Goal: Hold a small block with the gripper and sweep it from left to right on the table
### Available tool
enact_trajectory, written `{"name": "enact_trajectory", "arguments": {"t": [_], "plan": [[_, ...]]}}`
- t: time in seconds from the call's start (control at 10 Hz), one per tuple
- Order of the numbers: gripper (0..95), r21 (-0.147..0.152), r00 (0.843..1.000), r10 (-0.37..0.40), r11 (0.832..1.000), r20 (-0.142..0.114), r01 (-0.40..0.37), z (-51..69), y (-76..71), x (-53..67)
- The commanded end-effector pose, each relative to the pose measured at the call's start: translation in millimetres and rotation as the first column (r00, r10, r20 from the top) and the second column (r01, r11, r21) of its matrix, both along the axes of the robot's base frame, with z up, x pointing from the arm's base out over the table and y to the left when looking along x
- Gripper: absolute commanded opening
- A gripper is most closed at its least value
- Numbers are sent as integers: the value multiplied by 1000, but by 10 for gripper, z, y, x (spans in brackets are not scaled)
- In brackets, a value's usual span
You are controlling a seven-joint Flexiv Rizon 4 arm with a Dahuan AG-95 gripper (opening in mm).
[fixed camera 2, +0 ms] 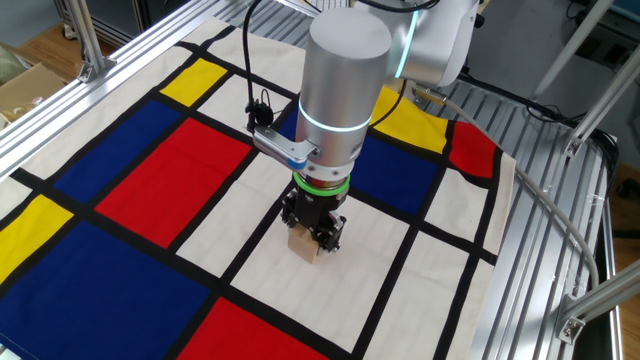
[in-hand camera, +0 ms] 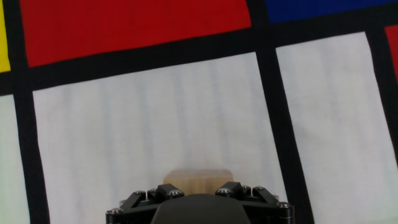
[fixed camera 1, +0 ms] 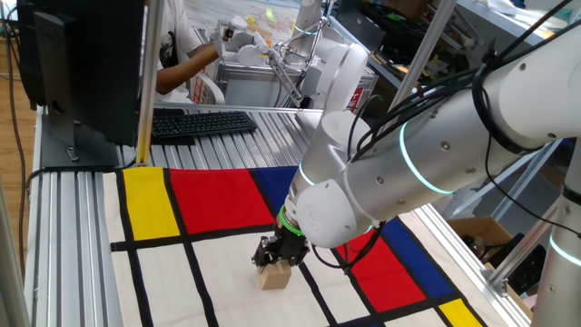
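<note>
The small block (fixed camera 1: 274,276) is a light-tan wooden cube resting on a white rectangle of the table's (fixed camera 1: 150,204) coloured cloth. My gripper (fixed camera 1: 275,264), black with a green ring above it, stands straight down over the cube with a finger on each side, shut on it. The other fixed view shows the small block (fixed camera 2: 305,247) poking out below the gripper (fixed camera 2: 311,237), near a black line of the cloth. In the hand view only the small block's (in-hand camera: 198,176) top edge shows beyond the gripper (in-hand camera: 198,188); the fingertips themselves are hidden by the gripper body.
A black keyboard (fixed camera 1: 200,123) and a dark monitor (fixed camera 1: 82,64) stand behind the cloth. A person's arm (fixed camera 1: 186,59) reaches in at the back. Bare aluminium rails (fixed camera 2: 545,190) with a grey cable (fixed camera 2: 560,230) run along the cloth's edge. The white arm (fixed camera 2: 340,90) towers over the middle.
</note>
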State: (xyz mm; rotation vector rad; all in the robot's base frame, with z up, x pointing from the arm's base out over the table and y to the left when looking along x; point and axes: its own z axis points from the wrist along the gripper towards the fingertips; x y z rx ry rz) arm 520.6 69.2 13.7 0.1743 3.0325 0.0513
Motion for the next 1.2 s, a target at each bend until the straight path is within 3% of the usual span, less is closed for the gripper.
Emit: {"name": "enact_trajectory", "arguments": {"t": [0.1,1.2], "plan": [[0,0,1000,0,1000,-2,0,8,-1,-6],[0,8,1000,-8,1000,2,8,8,41,-22]]}}
